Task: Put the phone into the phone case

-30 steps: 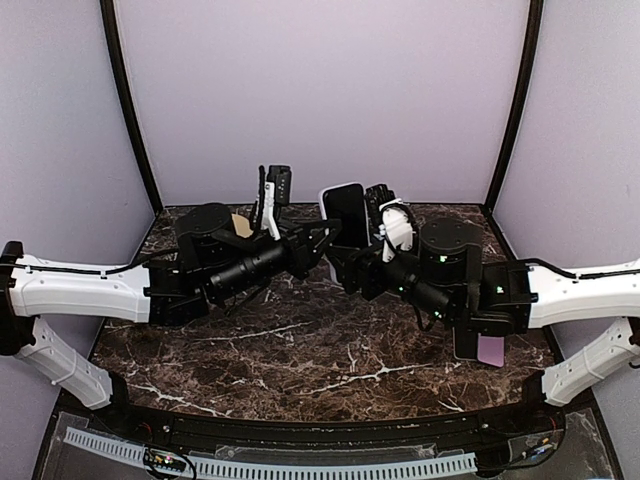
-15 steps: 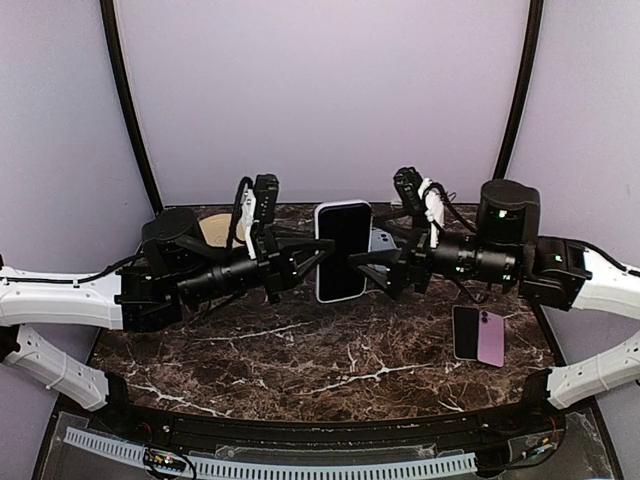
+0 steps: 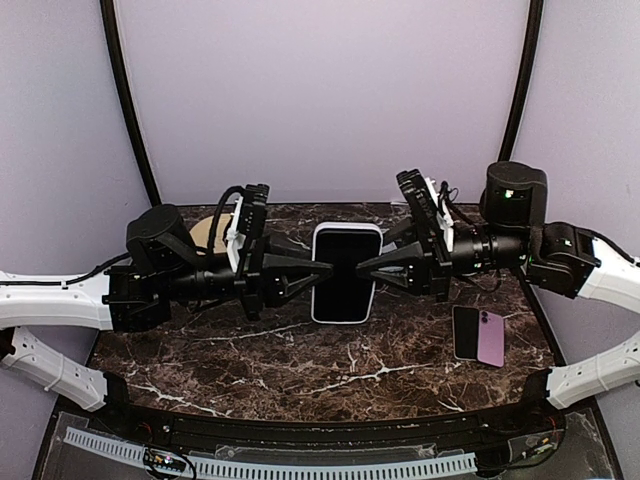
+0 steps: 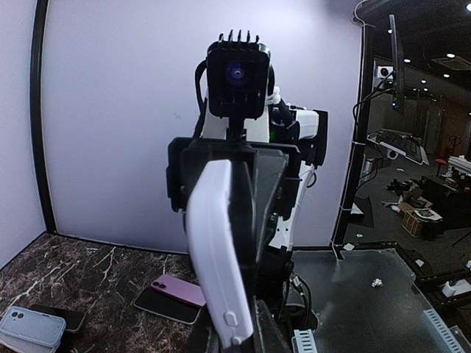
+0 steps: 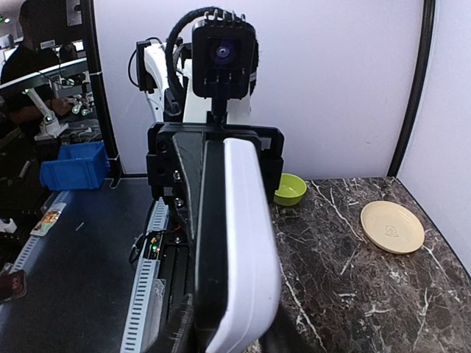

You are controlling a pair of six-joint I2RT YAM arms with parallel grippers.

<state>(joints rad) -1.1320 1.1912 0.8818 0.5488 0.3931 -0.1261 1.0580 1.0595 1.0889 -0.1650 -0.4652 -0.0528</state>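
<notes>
A phone with a dark screen sits inside a white phone case (image 3: 346, 272), held in the air above the middle of the table with its screen facing the top camera. My left gripper (image 3: 318, 270) is shut on the case's left edge. From the other side my right gripper (image 3: 368, 268) is closing on its right edge. In the left wrist view the white case (image 4: 217, 250) stands edge-on between the fingers, its side buttons showing. The right wrist view shows the case (image 5: 246, 243) edge-on too, with the dark screen on its left.
A purple phone and a dark phone (image 3: 478, 335) lie side by side on the marble table at the right. A tan plate (image 3: 208, 232) sits at the back left, a green bowl (image 5: 289, 189) near it. A light blue case (image 4: 33, 326) lies on the table.
The cased phone came up and forward and turned its screen further toward the top camera. My right gripper is closing on the case's right edge. Both arms now stretch level toward each other.
</notes>
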